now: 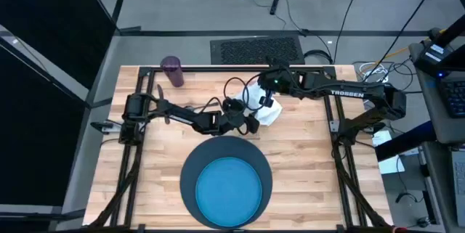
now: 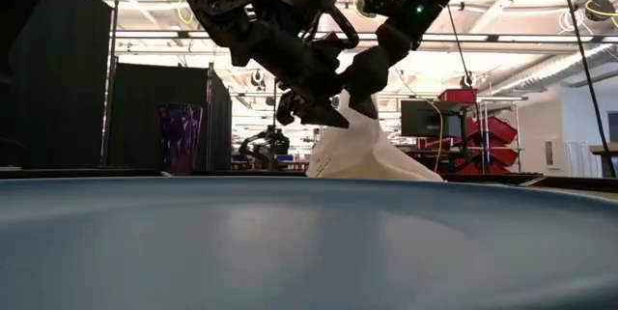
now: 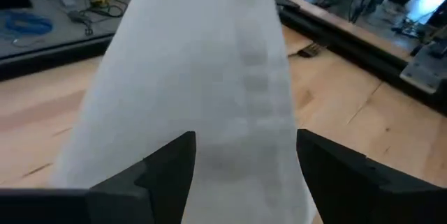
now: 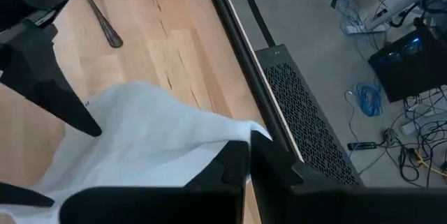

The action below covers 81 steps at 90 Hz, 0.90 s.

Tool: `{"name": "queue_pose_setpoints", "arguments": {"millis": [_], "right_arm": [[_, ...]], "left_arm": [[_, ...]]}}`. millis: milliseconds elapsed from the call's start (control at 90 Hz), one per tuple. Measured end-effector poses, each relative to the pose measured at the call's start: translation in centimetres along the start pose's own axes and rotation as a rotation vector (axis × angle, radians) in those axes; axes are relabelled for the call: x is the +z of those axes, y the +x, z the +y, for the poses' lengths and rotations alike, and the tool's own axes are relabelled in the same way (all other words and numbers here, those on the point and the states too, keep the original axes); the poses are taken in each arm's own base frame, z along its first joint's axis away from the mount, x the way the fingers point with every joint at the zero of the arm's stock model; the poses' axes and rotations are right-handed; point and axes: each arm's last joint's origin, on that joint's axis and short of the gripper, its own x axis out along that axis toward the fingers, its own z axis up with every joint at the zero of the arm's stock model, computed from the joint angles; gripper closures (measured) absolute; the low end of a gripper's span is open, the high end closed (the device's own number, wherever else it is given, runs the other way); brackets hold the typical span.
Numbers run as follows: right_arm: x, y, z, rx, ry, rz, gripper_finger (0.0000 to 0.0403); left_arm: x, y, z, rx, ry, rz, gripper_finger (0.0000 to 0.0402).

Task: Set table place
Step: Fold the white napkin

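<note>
Wood table (image 1: 305, 160) (workshop beyond)

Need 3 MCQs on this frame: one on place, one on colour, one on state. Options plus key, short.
1. Where does the small purple cup stand?
A. on the blue plate
B. near the far left corner of the light wood table
C. by the right arm's base

2. What colour is the round plate on the dark slate-blue mat?
A. bright blue
B. red
C. white

3. How is the white napkin?
A. flat on the plate
B. folded beside the cup
C. lifted, pinched by the right gripper

Key: B, the high view shows it there; A, seen from above; C, the low view shows it raised, with the left gripper open around it.
</note>
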Motion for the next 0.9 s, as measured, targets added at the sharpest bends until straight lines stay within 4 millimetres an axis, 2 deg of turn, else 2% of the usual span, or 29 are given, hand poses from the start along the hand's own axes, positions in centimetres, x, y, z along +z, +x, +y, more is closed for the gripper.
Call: {"name": "queue_pose_setpoints", "arguments": {"millis": [489,900], "right_arm": [[0.2,-0.2,0.7,0.069,0.024,-0.021,0.0403],[0.3,-0.4,1.4,0.105,0.021,-0.030,0.0403]], "left_arm": [[-0.1,-0.2,-0.3,-0.017,0.025,0.002,0.0171],[-1.4,1.9,1.3,0.061,0.005,0.016,0.0171]]}}
